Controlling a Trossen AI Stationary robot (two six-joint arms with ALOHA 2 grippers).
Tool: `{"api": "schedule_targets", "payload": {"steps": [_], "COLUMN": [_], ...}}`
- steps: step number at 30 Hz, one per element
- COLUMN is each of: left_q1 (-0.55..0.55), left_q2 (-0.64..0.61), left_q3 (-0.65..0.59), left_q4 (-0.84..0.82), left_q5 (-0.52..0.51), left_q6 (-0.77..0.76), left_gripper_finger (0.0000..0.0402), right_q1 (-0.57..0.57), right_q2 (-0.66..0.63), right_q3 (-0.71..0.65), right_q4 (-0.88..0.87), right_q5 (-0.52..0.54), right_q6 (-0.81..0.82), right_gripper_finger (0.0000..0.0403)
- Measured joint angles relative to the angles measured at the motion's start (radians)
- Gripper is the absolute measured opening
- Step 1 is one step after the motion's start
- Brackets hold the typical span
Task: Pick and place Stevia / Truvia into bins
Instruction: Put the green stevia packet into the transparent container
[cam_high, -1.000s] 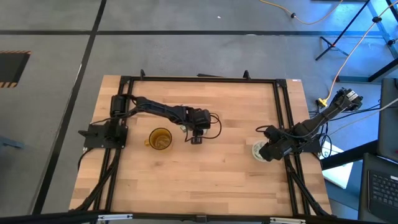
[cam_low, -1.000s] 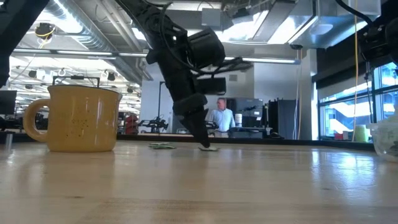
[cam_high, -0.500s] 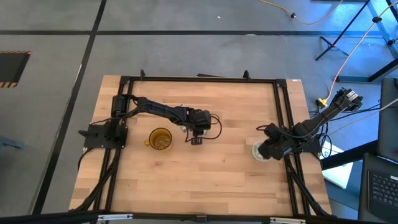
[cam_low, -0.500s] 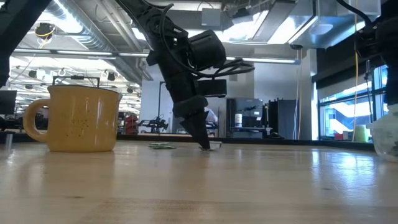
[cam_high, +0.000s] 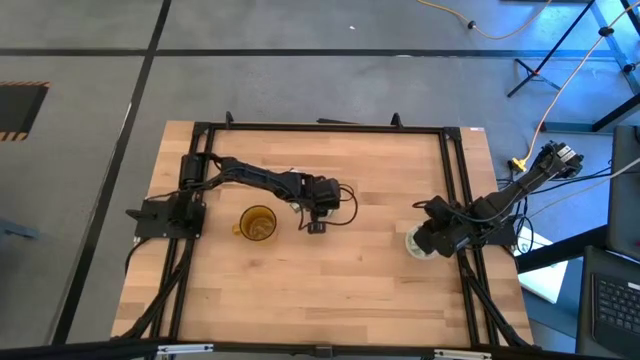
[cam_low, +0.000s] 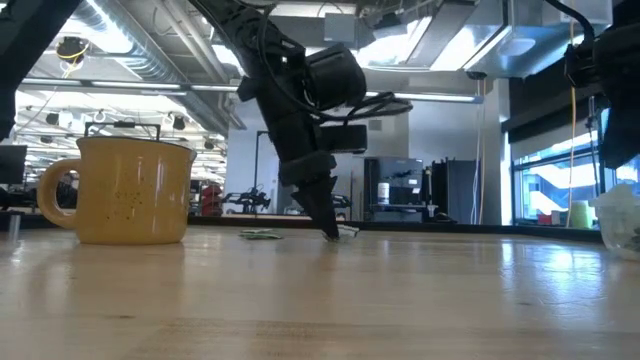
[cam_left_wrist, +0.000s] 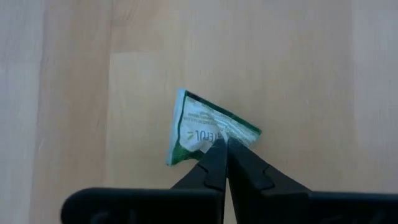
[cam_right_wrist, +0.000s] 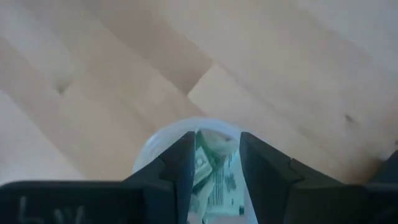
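Note:
A green and white Stevia sachet (cam_left_wrist: 202, 127) lies on the wooden table near its middle, and my left gripper (cam_left_wrist: 222, 148) is shut on it. Seen from above, that gripper (cam_high: 316, 226) stands just right of the amber mug (cam_high: 258, 224). Another sachet (cam_low: 262, 234) lies flat on the table behind the mug (cam_low: 130, 190). At the table's right edge my right gripper (cam_right_wrist: 214, 163) hangs open over the clear cup (cam_right_wrist: 155, 146), which holds several sachets (cam_right_wrist: 214, 177); it touches nothing. My left gripper pinches the sachet by its edge (cam_left_wrist: 214, 138) between its two fingertips (cam_low: 333, 234). The fingers slant down from the table's left side. The sachet is buckled into a three-cornered shape, and its other end (cam_left_wrist: 177, 155) stays on the table.
The amber mug stands about a hand's width left of my left gripper. A black frame (cam_high: 455, 170) runs around the table's edges. Bare wood (cam_high: 350, 290) spreads across the near half between the mug and the clear cup (cam_high: 414, 242).
My left gripper has stayed in place and shut on the sachet, which has buckled up at the fingertips. My right gripper has turned a little at the wrist above the clear cup. A person in the room behind the table has walked out of sight.

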Motion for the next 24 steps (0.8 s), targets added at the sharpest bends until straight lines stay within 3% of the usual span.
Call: {"api": "schedule_targets", "payload": {"steps": [8,13,19,24], "left_q1": [-0.046,-0.083,-0.131,-0.177], "left_q2": [-0.016,-0.016,-0.017,-0.019], "left_q3": [0.06,0.098,0.136,0.173], "left_q4": [0.011,0.041,0.171,0.269], "left_q5": [0.006,0.007,-0.008,-0.008], "left_q6": [0.039,0.081,0.139,0.216], "left_gripper_finger": [0.0003,0.0003,0.0003,0.0002], "right_q1": [0.0,0.0,-0.022,-0.071], "right_q2": [0.0,0.0,0.0,0.0], "right_q3": [0.0,0.0,0.0,0.0], "right_q4": [0.038,0.223,0.494,0.589], "right_q5": [0.144,0.154,0.17,0.179], "right_q6": [-0.03,-0.178,-0.23,-0.289], "right_gripper_finger": [0.013,0.0129,0.0129,0.0129]}}
